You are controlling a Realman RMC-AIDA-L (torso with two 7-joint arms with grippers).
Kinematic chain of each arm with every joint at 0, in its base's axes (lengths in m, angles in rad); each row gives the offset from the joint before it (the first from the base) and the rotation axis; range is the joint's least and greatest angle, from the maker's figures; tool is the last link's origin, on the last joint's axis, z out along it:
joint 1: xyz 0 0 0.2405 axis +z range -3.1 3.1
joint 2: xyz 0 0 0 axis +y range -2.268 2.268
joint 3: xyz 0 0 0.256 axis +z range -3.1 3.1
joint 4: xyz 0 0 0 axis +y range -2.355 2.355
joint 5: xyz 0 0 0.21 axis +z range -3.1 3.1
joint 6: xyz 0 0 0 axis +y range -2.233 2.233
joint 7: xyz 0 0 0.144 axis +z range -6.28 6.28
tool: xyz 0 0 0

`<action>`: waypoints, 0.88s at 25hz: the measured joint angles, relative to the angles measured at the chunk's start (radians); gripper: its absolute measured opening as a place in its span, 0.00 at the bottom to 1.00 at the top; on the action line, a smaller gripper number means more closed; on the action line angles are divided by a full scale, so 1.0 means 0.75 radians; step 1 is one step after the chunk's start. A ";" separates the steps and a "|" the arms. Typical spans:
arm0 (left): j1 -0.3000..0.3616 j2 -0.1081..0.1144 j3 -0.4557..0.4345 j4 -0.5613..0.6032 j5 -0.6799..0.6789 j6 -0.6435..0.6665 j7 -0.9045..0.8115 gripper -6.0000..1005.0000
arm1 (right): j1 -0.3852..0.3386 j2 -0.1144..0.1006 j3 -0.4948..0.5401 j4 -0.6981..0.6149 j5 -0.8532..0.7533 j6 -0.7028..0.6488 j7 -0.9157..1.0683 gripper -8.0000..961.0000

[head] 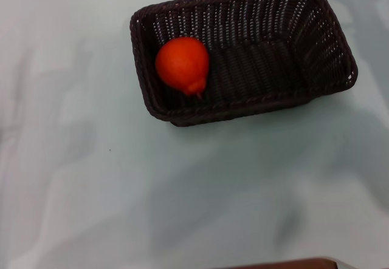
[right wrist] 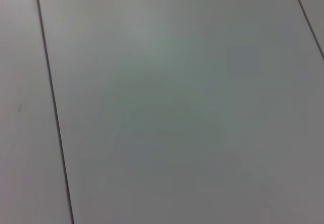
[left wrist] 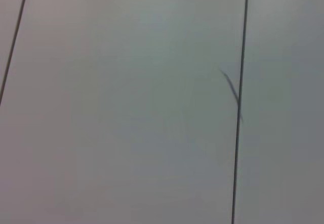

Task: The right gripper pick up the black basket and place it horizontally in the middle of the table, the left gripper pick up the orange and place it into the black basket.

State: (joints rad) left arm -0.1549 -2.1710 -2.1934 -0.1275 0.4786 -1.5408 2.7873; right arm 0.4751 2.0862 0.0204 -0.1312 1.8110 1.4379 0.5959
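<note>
Two task things show in the head view, and neither gripper does. Black basket (head: 243, 53) sits on the table (head: 91, 190), toward the far side and a little right of centre, long axis running roughly left to right with a slight tilt. Orange (head: 182, 64) lies inside it, at the basket's left end, touching or nearly touching the left wall, nub and stem pointing toward the near rim.

Both wrist views show only flat pale panels with thin dark seams. No fingers, no fruit, no wicker. Left gripper and right gripper: out of sight, so whether either is released or clenched cannot be told. Nothing is being held in any view.

Judged from how things lie, both placements look done: basket down, fruit in it.

Handling notes, as judgement:
- Basket: open weave, probably light for its bulk and fairly stiff, with some give in the sloping sides. The braided rim is the natural hold; a pinch over the rim midway along a long side should keep it level. A grip near a corner would likely let it swing.
- Orange: firm, rounded, smooth skin, so apt to roll or slip out of a shallow pinch. Best taken across its widest part, fingers on opposite sides, clear of the nub. Moderate squeeze only; skin may bruise.
- Fruit so close to the left wall leaves little finger room on that side.
</note>
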 joint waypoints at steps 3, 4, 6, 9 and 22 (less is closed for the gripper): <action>0.000 0.000 -0.005 0.001 0.000 -0.006 0.000 0.90 | -0.004 0.000 0.021 0.008 0.001 0.002 -0.019 0.72; 0.000 0.000 -0.010 0.001 0.000 -0.007 -0.002 0.90 | -0.007 0.000 0.026 0.008 0.001 0.000 -0.022 0.72; -0.002 0.000 -0.017 0.002 0.000 -0.011 -0.005 0.90 | -0.014 0.000 0.027 0.008 0.001 -0.001 -0.024 0.72; -0.017 -0.003 -0.019 0.015 -0.001 -0.017 -0.008 0.90 | -0.023 0.000 0.028 0.009 0.001 -0.001 -0.022 0.72; -0.064 -0.003 -0.019 0.028 -0.002 -0.019 -0.008 0.90 | -0.004 0.000 0.045 0.023 0.000 -0.019 -0.018 0.71</action>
State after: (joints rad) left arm -0.2031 -2.1736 -2.2074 -0.1069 0.4770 -1.5547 2.7810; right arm 0.4720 2.0862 0.0542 -0.1142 1.8107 1.4236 0.5825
